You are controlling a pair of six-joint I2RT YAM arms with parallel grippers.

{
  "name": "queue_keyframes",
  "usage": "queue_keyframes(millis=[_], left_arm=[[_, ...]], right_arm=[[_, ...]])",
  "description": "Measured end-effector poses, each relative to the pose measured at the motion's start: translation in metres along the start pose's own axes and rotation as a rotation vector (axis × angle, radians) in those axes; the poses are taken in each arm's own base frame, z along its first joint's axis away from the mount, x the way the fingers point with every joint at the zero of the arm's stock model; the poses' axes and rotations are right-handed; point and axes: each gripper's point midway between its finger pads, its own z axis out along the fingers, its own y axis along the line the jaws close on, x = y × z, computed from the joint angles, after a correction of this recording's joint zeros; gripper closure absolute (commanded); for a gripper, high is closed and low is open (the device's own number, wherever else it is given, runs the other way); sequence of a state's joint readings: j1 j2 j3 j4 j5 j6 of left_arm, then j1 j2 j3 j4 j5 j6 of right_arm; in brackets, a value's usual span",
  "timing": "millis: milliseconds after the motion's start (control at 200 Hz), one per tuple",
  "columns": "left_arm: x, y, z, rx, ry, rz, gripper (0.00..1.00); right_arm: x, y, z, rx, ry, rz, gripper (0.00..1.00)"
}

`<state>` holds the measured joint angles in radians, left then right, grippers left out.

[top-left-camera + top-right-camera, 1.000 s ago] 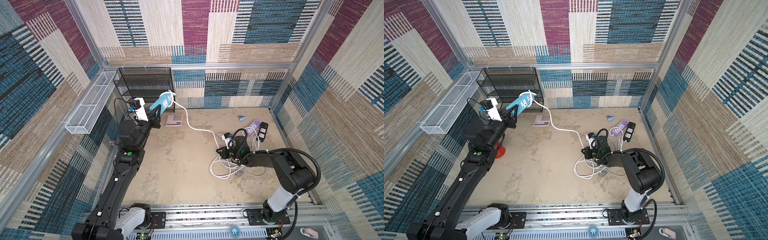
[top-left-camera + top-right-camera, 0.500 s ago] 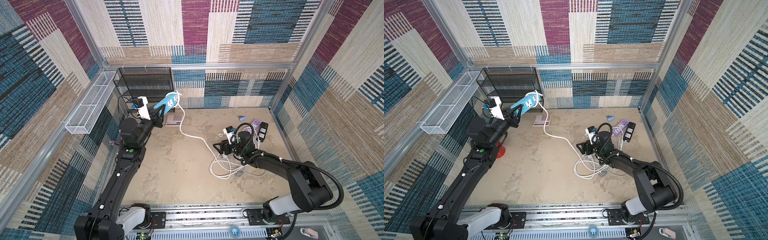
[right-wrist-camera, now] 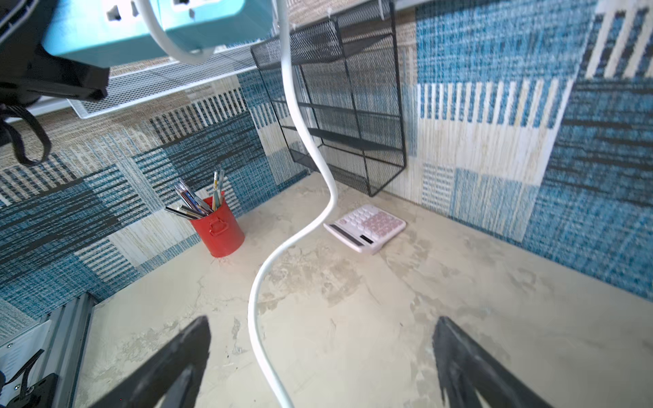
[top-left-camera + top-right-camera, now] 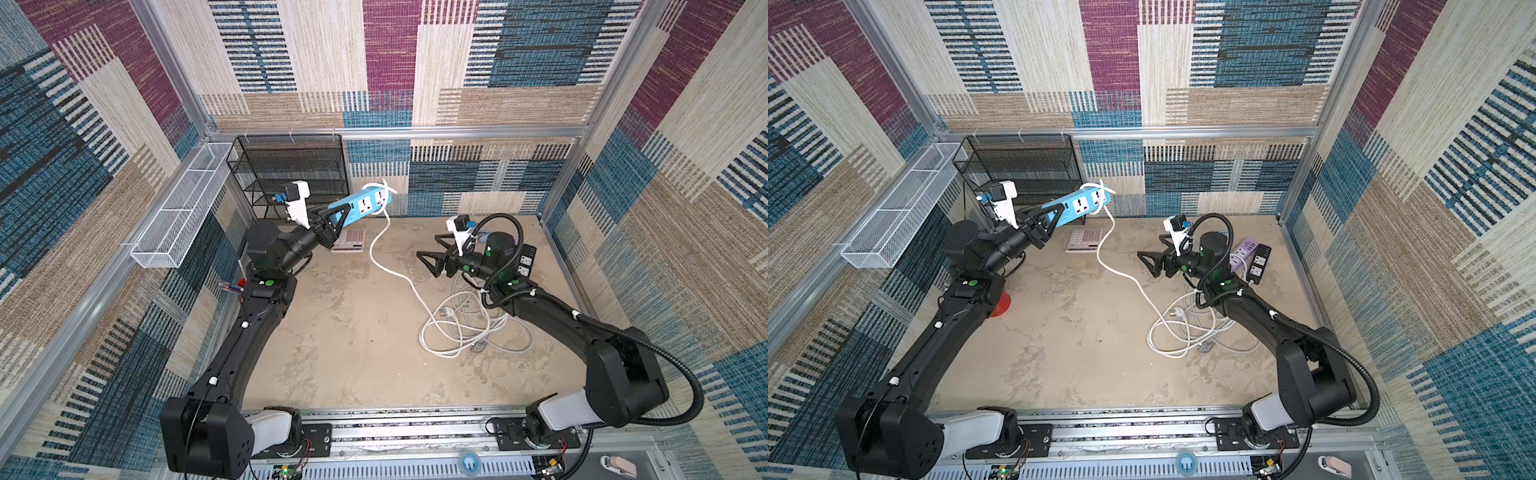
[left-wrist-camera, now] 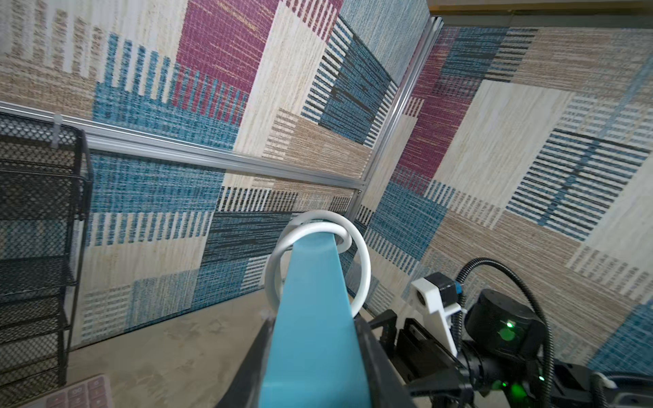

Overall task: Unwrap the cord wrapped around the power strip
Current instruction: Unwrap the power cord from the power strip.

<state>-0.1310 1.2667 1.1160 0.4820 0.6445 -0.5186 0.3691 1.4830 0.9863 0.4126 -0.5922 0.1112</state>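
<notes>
Power strip [image 4: 359, 208] is held above the worktop [image 4: 353, 340] by the left claw [image 4: 337, 216], clamped on its near end, and has shifted toward the right arm since a second ago. Beige worktop stands inside patterned woven walls [image 4: 390, 62]. Right claw [image 4: 427, 246], shut at the white cord [image 4: 390, 270] heap then, now gapes empty near the hanging cord, apart from the strip.

Smooth blue plastic power strip [image 4: 360, 206], glossy white cord [image 3: 253, 307], black metal mesh rack [image 4: 291, 166], matt mottled tabletop [image 4: 353, 332].
</notes>
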Motion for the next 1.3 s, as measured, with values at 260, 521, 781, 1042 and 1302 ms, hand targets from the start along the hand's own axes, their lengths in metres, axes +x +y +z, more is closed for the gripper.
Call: queue_keyframes(millis=[260, 521, 781, 1042, 1302], left_arm=[[-0.009, -0.022, 0.005, 0.137, -0.017, -0.041, 1.0], [-0.009, -0.034, 0.008, 0.206, -0.013, -0.082, 1.0], [-0.005, -0.042, 0.011, 0.242, 0.0, -0.1, 1.0], [-0.003, -0.045, 0.012, 0.256, 0.007, -0.103, 1.0], [-0.001, -0.049, 0.014, 0.268, 0.009, -0.11, 1.0]], right_arm=[[-0.051, 0.003, 0.026, -0.095, -0.141, -0.119, 0.02], [-0.069, 0.01, 0.04, -0.194, -0.225, -0.175, 0.02], [-0.079, 0.013, 0.058, -0.257, -0.265, -0.205, 0.31], [-0.073, 0.017, 0.07, -0.305, -0.255, -0.179, 1.0], [-0.085, 0.017, 0.072, -0.306, -0.279, -0.198, 1.0]])
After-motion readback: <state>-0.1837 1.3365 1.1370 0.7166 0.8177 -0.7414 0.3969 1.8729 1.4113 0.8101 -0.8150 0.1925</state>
